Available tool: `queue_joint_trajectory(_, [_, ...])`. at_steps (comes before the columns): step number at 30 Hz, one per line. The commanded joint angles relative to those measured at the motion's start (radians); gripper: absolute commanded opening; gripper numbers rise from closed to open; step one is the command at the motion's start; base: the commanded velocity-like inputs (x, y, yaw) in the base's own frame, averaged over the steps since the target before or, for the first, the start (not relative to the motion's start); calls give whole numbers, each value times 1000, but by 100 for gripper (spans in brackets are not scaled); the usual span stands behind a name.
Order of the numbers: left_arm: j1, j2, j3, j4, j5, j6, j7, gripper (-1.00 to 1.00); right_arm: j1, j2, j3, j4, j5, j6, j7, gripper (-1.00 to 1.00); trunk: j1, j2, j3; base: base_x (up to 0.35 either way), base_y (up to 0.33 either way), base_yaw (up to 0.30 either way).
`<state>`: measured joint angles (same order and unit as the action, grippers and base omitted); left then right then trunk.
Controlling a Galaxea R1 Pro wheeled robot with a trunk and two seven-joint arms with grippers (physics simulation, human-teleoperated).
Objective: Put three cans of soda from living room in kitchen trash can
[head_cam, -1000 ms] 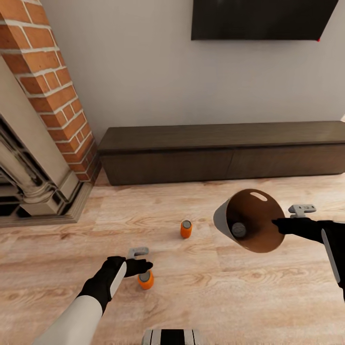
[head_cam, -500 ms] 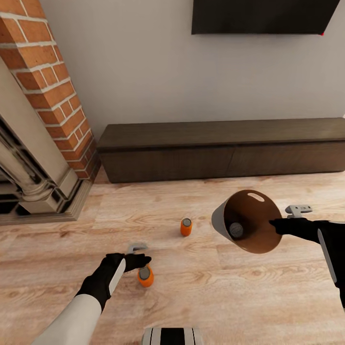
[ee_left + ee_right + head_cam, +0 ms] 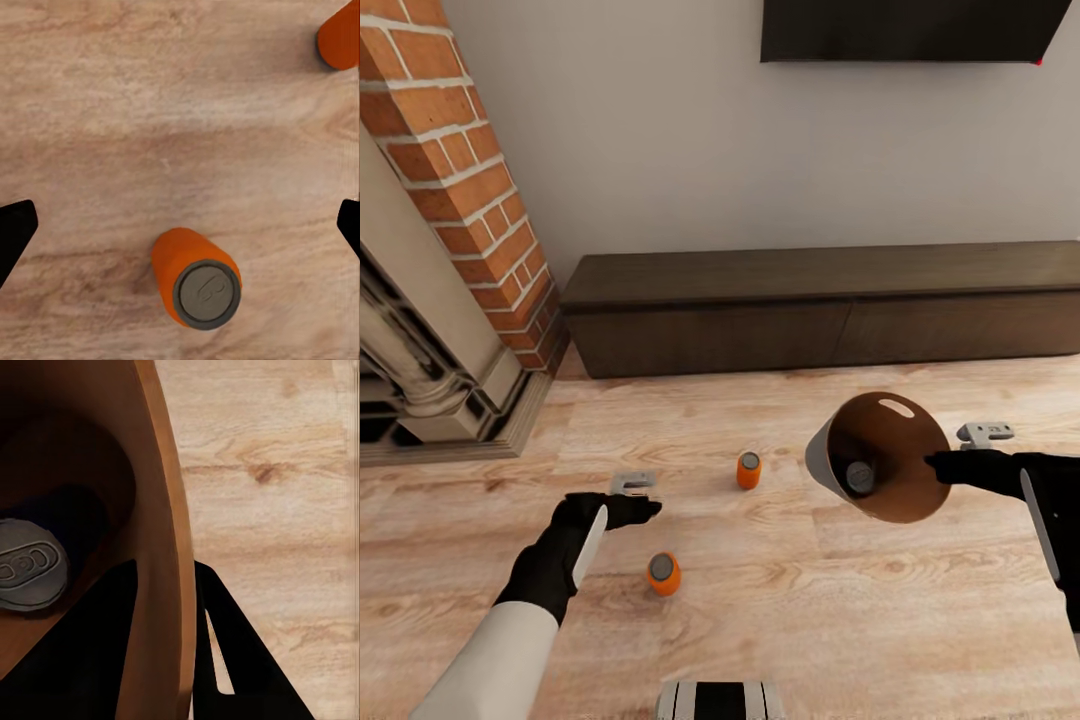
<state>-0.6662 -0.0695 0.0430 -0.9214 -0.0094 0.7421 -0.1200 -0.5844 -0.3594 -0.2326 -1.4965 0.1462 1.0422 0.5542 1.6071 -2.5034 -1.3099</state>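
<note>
In the head view the left arm reaches forward from seven o'clock, white forearm and black wrist angled up toward the middle of the pale wood floor [image 3: 780, 600]. The left gripper [image 3: 632, 497] hangs palm-down above the boards, its fingers spread wide and holding nothing; in the left wrist view the two black fingertips [image 3: 15, 232] sit at opposite edges with bare floor between them. An orange soda can [image 3: 663, 573] stands upright at about five o'clock from that gripper, near it but apart. A second orange soda can [image 3: 748, 469] stands farther out, at roughly two o'clock from the first.

The right arm comes in from three o'clock, level and stretched toward centre. The right gripper [image 3: 945, 465] is clamped on the rim of the trash can [image 3: 820, 455], which is tilted with its copper mouth facing the camera. A can with a grey top [image 3: 859, 477] lies inside [image 3: 26, 566]. Behind, a long dark cabinet [image 3: 820, 310] runs along the wall beside the brick fireplace [image 3: 450, 170].
</note>
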Motion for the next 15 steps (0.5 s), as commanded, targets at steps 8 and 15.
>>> queue_joint_trajectory(8, [0, 5, -2, 2, -14, 35, 2, 100, -33, 0, 1, 1, -14, 5, 0, -100, 3, -2, -41, 0, 0, 0])
queue_joint_trajectory(15, [1, 3, -7, 4, -15, 48, 3, 100, -93, 3, 3, 1, 89, 5, 1, -100, 5, -3, -63, 0, 0, 0])
